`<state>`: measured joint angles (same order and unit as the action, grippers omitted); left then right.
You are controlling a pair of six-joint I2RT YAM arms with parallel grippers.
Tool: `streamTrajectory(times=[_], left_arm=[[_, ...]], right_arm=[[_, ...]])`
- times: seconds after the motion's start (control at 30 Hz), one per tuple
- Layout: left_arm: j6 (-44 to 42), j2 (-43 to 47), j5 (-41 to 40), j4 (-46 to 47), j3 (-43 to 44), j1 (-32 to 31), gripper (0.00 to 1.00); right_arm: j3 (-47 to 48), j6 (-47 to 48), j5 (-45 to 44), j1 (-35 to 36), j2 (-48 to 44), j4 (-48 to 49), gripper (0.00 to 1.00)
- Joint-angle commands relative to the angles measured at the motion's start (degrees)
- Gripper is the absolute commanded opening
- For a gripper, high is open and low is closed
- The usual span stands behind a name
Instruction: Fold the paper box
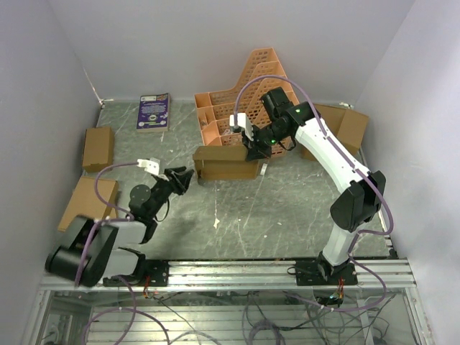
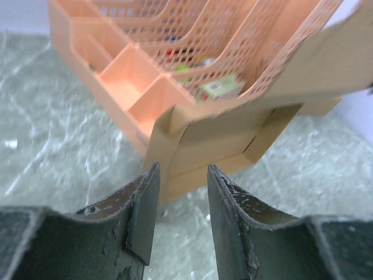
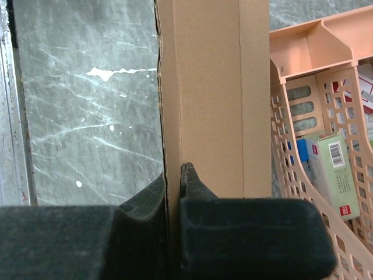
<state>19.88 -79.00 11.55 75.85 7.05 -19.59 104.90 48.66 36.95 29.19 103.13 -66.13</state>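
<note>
White right arm, black joints, lilac cables, scuffed dark left pincer fingers

Overhead; both wrists close on paper box

No text I can actually read on any cam. Closest thing: a barcode w/ a red label below it on the small green-white carton in the orange rack, digits too small. Purple booklet at the back has cover print, too blurry to make out.
</note>
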Motion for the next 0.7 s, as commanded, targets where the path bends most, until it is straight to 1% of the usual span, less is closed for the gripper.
streamTrajectory(times=[0.0, 0.07, 0.1, 0.17, 0.23, 0.27, 0.37, 0.5, 0.57, 0.67], left_arm=[[2.55, 14.45, -0.72, -23.01, 2.48, 0.52, 0.49], [1.08, 20.27, -6.12, -30.99, 3.02, 0.52, 0.50], [0.11, 21.76, -8.78, -33.72, 3.53, 0.52, 0.52], [-1.42, 20.06, -10.01, -36.59, 5.58, 0.91, 0.52], [-1.89, 14.46, -7.91, -37.80, 9.00, 1.92, 0.48], [-1.78, 10.49, -6.57, -36.60, 10.37, 2.59, 0.46], [-1.22, 3.47, -4.96, -28.53, 11.51, 3.57, 0.44], [-2.84, -4.34, -3.04, -25.79, 15.55, 4.41, 0.41], [-3.42, -7.60, -2.07, -21.06, 15.84, 4.73, 0.40], [-4.64, -11.69, 0.24, -11.59, 15.18, 4.83, 0.41]], right_arm=[[0.15, -0.26, 0.73, -0.54, 1.20, -0.60, 0.00], [0.11, -0.31, 0.80, -0.61, 1.36, -0.48, 0.00], [0.31, -0.28, 0.88, -0.61, 1.49, -0.60, 0.00], [0.91, -0.22, 1.08, -0.64, 1.83, -0.79, 0.00], [1.47, -0.37, 1.26, -0.63, 2.05, -1.04, 0.00], [1.65, -0.34, 1.29, -0.63, 2.09, -1.13, 0.00], [1.16, -0.58, 1.31, -0.64, 1.71, -0.99, 0.00], [0.22, -0.65, 1.25, -0.63, 1.13, -0.63, 0.00], [0.05, -0.56, 1.18, -0.65, 0.98, -0.58, 0.00], [0.41, -0.54, 1.21, -0.69, 1.29, -0.67, 0.00]])
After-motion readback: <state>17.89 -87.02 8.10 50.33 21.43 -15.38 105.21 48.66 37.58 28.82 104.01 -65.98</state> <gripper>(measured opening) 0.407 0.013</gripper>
